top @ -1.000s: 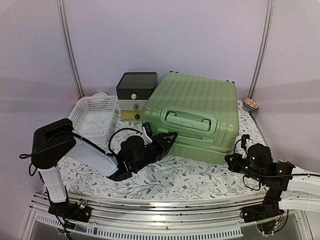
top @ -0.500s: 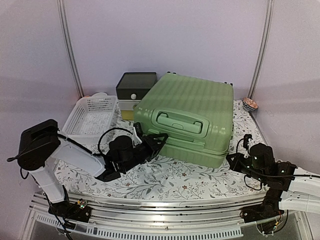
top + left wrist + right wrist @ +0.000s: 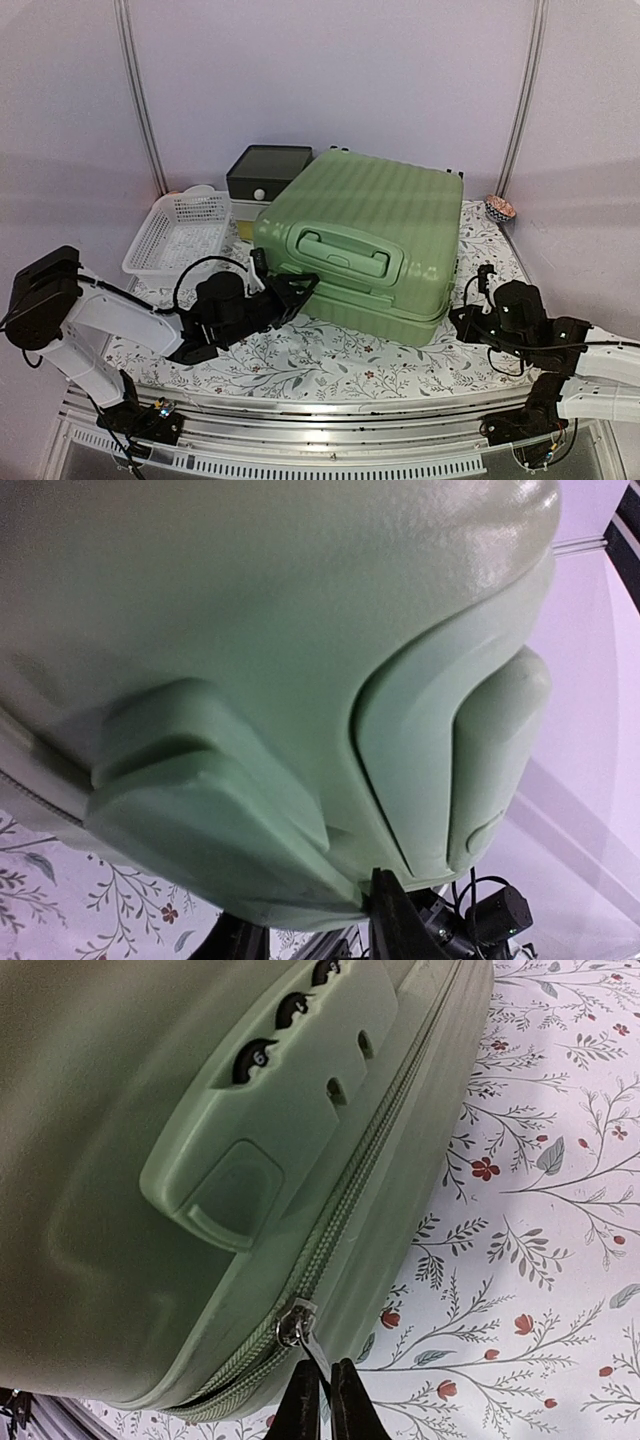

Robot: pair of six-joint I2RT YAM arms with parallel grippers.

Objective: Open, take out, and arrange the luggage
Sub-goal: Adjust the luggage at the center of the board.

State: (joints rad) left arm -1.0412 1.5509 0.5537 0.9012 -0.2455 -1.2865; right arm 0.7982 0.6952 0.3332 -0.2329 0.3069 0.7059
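The luggage, a light-green ribbed hard-shell suitcase, lies flat and skewed in the middle of the table, with its recessed handle facing the front of the table. My left gripper clamps the suitcase's near left edge. In the left wrist view the shell fills the frame, and my dark fingers sit on either side of its lower rim. My right gripper is at the near right corner. There its fingertips are shut on the metal zipper pull hanging from the luggage's zipper.
A white mesh basket stands at the back left. A dark-lidded drawer box sits behind the suitcase's left corner. A small bowl is at the back right. The combination lock is above the zipper. A floral cloth covers the table.
The luggage has slid and turned to the left with my left gripper holding it, and the left arm has swung left. The right gripper has stayed on the zipper pull.
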